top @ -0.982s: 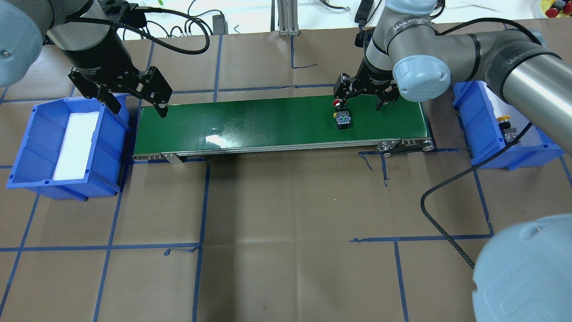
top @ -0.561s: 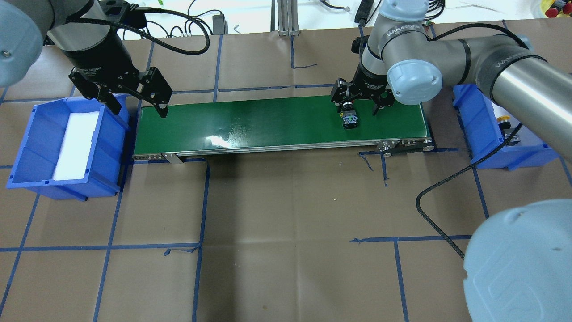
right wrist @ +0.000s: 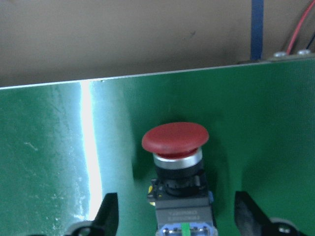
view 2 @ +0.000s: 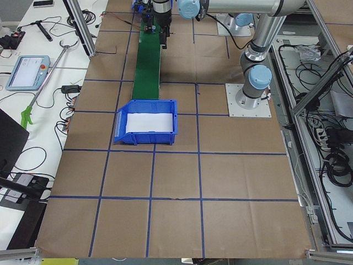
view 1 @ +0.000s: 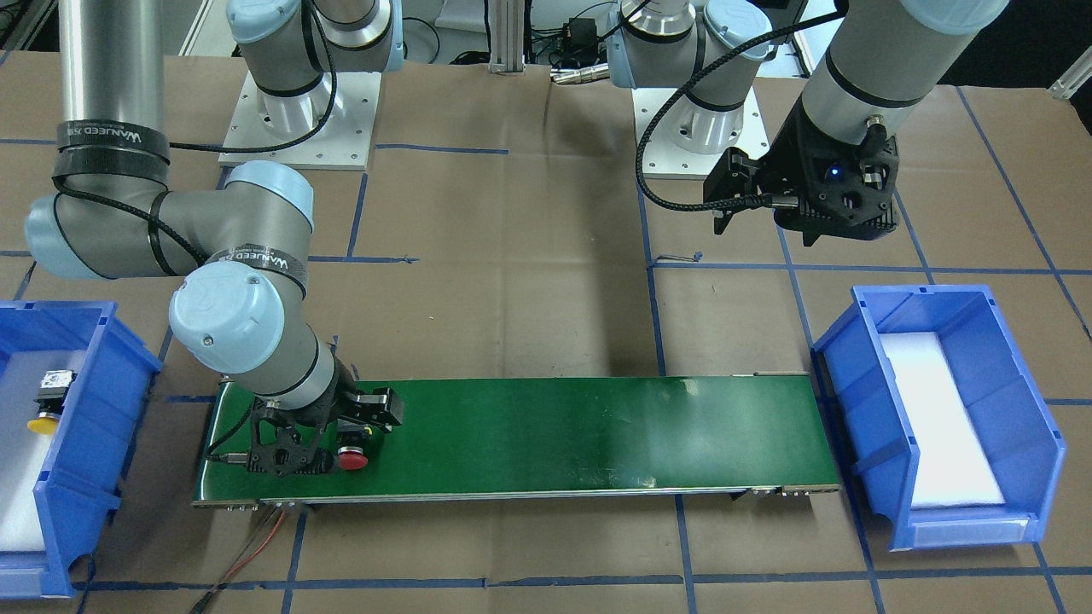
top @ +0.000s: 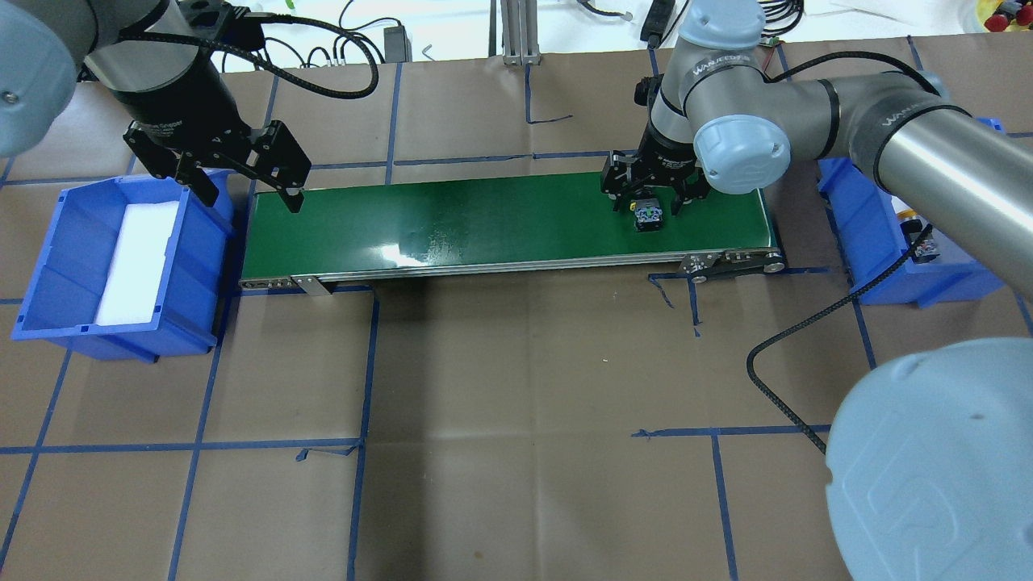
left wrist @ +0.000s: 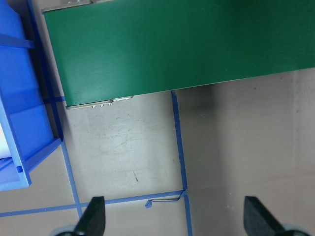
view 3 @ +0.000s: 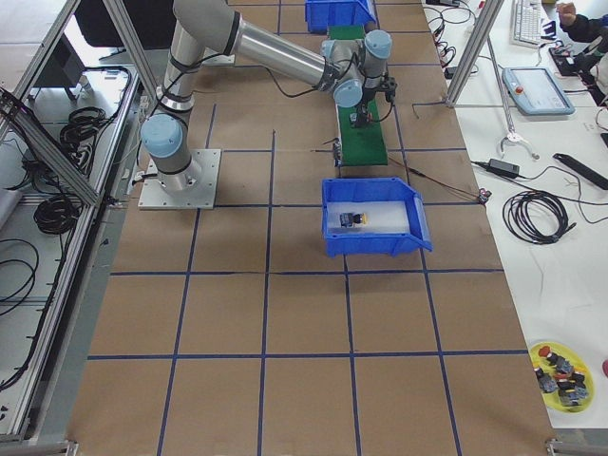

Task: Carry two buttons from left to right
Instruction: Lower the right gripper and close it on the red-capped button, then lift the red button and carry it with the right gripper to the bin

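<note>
Step in hand reads as the pick of the red button off the green belt. Keep the right end effector centred on it and drop straight down. Let the fingers take the black body below the cap, since the rounded red cap would likely slip. Close square, then lift clear before you swing to the blue bin at the overhead view's right edge. The right end effector is spread wide and holds nothing, with one finger on each side of the button and neither touching. The button appears to lie on its side at lower centre of the right wrist view, cap toward the top of frame, near the belt's right end overhead. The yellow button already sits in that bin. The left end effector is wide open with nothing in it, over bare bench by the belt's left end.
</note>
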